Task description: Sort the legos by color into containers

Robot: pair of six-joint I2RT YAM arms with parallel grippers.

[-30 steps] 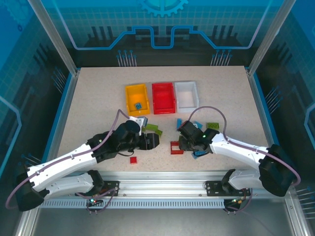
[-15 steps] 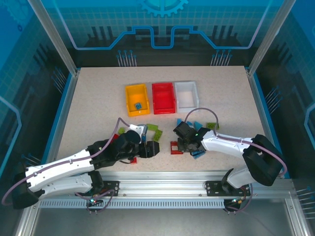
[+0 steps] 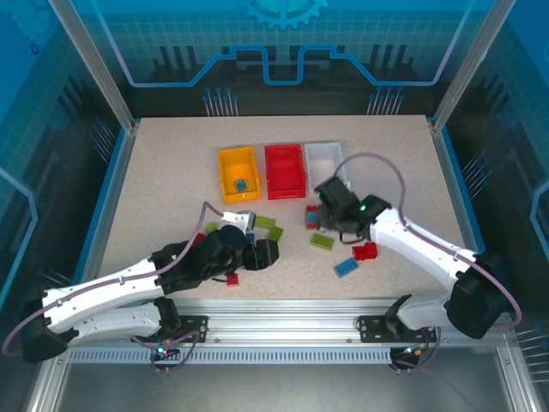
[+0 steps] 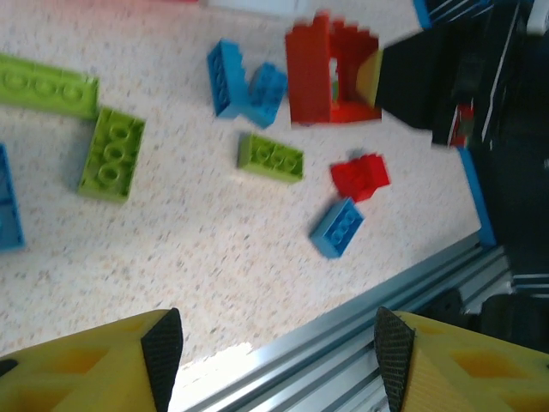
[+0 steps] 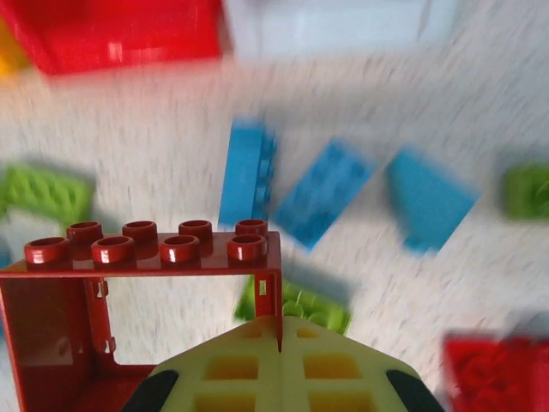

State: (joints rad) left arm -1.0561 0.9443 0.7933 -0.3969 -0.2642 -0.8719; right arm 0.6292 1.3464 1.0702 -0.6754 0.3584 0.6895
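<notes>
My right gripper (image 3: 321,212) (image 5: 280,333) is shut on one post of a red window-frame lego (image 5: 146,251) (image 3: 311,216) and holds it above the table, just in front of the red container (image 3: 285,170) (image 5: 120,30) and white container (image 3: 324,157) (image 5: 330,26). The frame also hangs in the left wrist view (image 4: 330,73). The yellow container (image 3: 239,173) holds one blue lego (image 3: 242,184). My left gripper (image 3: 267,252) (image 4: 278,360) is open and empty, high over the near table. Loose green (image 3: 323,241), blue (image 3: 346,268) and red (image 3: 364,251) legos lie between the arms.
More legos lie around: green ones (image 3: 264,222) (image 4: 111,154), blue ones (image 4: 240,81) (image 5: 322,193), a small red one (image 3: 232,280). The metal rail (image 4: 377,326) at the table's near edge shows between my left fingers in the left wrist view. The right arm partly covers the white container.
My right gripper closed on the red frame lego and carried it up and back toward the containers. The left arm shifted only slightly and stayed open.
</notes>
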